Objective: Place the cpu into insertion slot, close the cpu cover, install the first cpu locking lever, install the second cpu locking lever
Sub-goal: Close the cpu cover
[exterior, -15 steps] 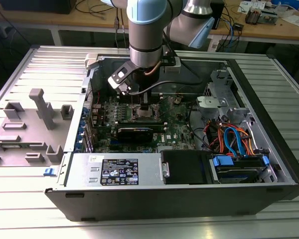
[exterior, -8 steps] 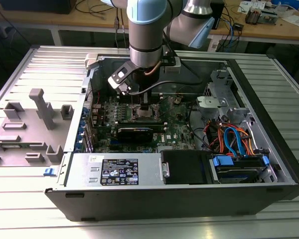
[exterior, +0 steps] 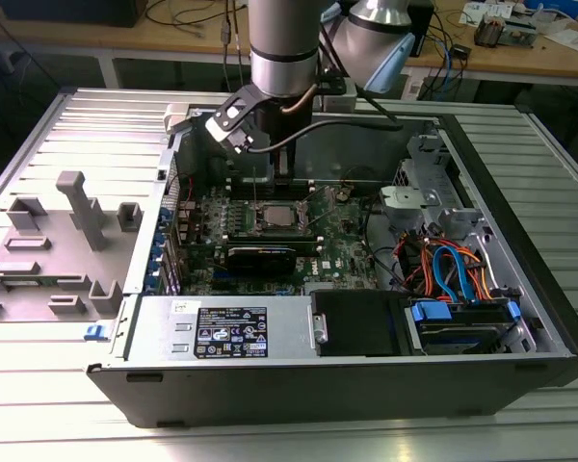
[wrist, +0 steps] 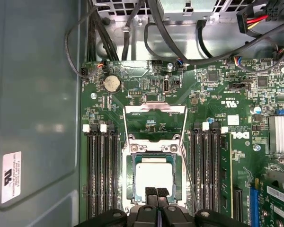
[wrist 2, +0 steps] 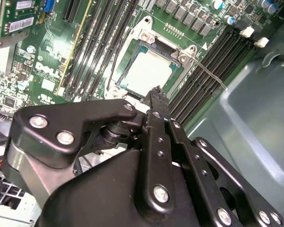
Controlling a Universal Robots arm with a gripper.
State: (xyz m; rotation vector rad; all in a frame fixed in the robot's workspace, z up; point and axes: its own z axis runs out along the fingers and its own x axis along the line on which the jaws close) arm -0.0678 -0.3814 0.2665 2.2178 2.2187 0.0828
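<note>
The cpu (wrist: 154,177) (wrist 2: 149,71) lies flat in the insertion slot (wrist: 130,182) (exterior: 275,218), silvery top up. In the first wrist view the cpu cover (wrist: 155,109) is swung open beyond the slot, and the green board shows through its window. Thin wire locking levers (wrist: 124,135) (wrist 2: 209,74) stick up unlatched on both sides. My gripper (wrist: 156,191) (wrist 2: 155,91) (exterior: 268,185) hovers just above the near edge of the slot. Its black fingers (wrist: 151,192) are pressed together, shut, with nothing between them.
Black memory slots (wrist: 102,175) (wrist: 207,175) flank the socket. Cables (wrist: 180,52) cross the case's far end, with a coin cell (wrist: 111,83) nearby. A graphics card (exterior: 260,257), power supply (exterior: 226,329) and drive bay wiring (exterior: 453,269) fill the case. A grey fixture (exterior: 72,231) stands outside.
</note>
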